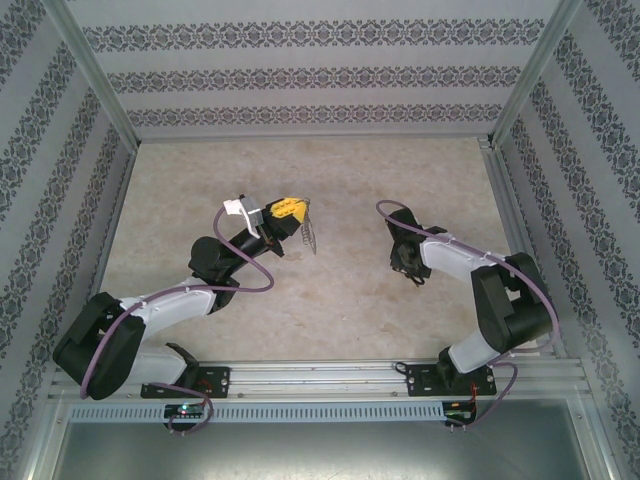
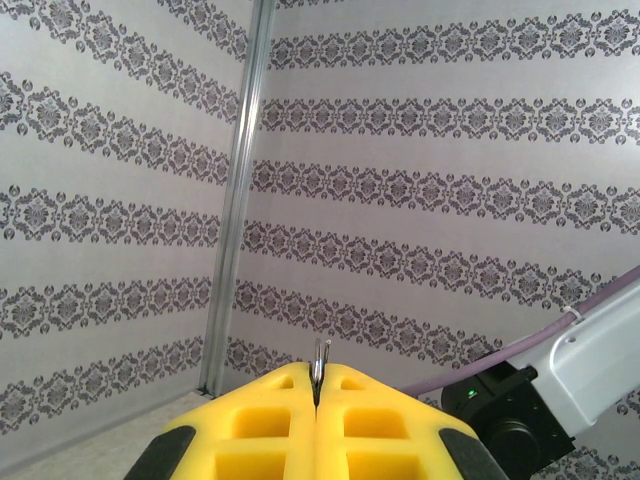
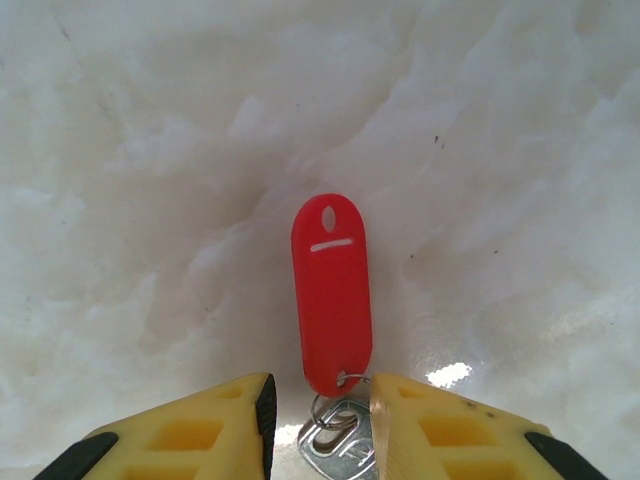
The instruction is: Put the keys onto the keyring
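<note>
Left claw point(image 1: 290, 209), with its yellow fingers pressed together, pinches a flat grey metal oval keyring point(image 1: 310, 232). In the left wrist view only a thin metal edge stands up out of the seam between the fingers. From above, the keyring hangs off the fingertips over the pale, marble-patterned counter point(image 1: 350, 170), its long side running toward the arm bases.

Well to the right of the keyring, and slightly nearer the bases, the right claw point(image 3: 322, 392) points down at the counter with its yellow fingers spread. Between them lie the keys point(image 3: 332, 290) — a tiny silver metal key joined by a small ring to a red oval plastic tag. The tag lies flat on the counter and reaches out beyond the fingertips. The key and ring sit in the gap between the fingers, and whether either finger touches them cannot be told.

Bare counter lies between the keyring and the keys, and beyond both toward the patterned walls point(image 1: 300, 75) — the far edge and both side edges are well apart from either claw.
</note>
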Robot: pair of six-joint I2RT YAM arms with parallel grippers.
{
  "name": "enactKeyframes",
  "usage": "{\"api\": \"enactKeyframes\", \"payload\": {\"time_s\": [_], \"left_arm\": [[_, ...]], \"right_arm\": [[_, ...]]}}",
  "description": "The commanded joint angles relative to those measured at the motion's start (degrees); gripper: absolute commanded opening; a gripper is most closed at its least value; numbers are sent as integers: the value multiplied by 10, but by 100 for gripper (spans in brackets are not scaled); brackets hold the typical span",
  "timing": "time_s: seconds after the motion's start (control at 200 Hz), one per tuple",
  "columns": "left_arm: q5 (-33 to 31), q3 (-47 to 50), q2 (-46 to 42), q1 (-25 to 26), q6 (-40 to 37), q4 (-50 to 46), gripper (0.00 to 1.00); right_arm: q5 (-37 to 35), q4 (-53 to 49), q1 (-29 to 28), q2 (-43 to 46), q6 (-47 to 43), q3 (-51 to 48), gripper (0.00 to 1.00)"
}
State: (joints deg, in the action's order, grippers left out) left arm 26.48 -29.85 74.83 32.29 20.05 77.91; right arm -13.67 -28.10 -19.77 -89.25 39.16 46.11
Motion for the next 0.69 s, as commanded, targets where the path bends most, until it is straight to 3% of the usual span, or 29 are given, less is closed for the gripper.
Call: {"api": "enactKeyframes", "payload": {"time_s": [0.0,0.689], "left_arm": [[3,-2,-16,9,13,37,0],[4,-2,-19,9,18,37,0]], "right_arm": [[-9,-20,-8,-14,-12,9,32],[-10,-30,-7,-17,-22,13,25]]}}
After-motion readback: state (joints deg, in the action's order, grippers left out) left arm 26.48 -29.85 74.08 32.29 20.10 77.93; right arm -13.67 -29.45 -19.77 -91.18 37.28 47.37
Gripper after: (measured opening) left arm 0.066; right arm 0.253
